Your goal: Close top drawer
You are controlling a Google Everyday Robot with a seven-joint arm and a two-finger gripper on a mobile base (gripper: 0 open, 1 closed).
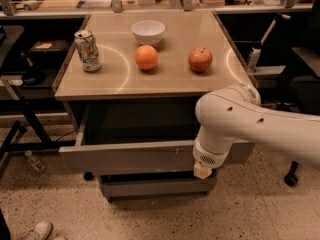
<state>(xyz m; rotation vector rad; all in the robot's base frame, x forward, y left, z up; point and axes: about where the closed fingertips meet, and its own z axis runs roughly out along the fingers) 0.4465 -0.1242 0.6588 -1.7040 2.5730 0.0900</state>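
End effector (202,170) low centre-right, at front of pulled-out top drawer (125,156); grip state cannot tell; front spanning left-right, closing direction up-frame.

Tan tabletop (165,81), orange (146,57) near its middle, white bowl (148,32) behind the orange, red apple (200,59) right of it, upright drink can (88,50) left of it, gripper (202,170) below and in front of it.

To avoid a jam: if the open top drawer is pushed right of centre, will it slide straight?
The top drawer is wide and shallow, so a push from the gripper, low at its front right of centre, may skew it slightly. It looks like rigid metal, so the front probably will not flex.
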